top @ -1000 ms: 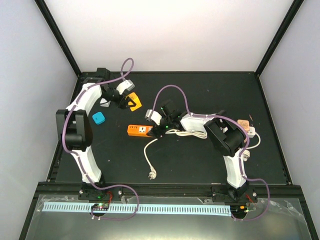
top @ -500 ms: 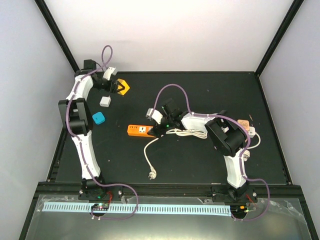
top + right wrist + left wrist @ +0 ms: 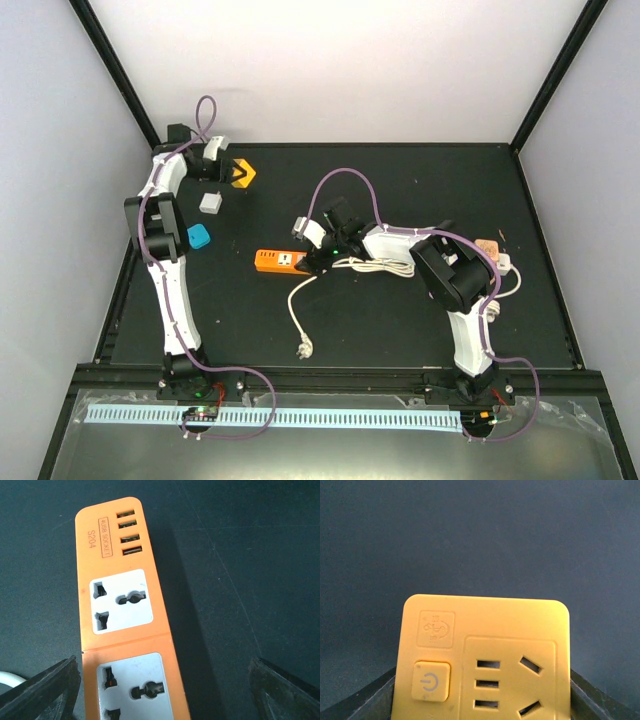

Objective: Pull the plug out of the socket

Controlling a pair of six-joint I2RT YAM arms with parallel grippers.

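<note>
Right gripper (image 3: 165,692) sits over orange power strip (image 3: 125,595), fingers (image 3: 47,690) spread wide on either side, clear of casing. Strip lies mid-mat, USB end toward left arm. White plug (image 3: 303,348) on cable end lies on black mat (image 3: 400,330), nearer arm bases, apart from strip. Left gripper (image 3: 233,173) at far left corner, apparently pinching yellow socket adapter (image 3: 485,645) by its edges. Grey cube (image 3: 209,203) and blue block (image 3: 197,237) near left arm.

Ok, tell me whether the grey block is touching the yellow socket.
Apart. The top external view shows bare black table between the grey block and the yellow socket; the left wrist view shows the socket's slots empty.
</note>
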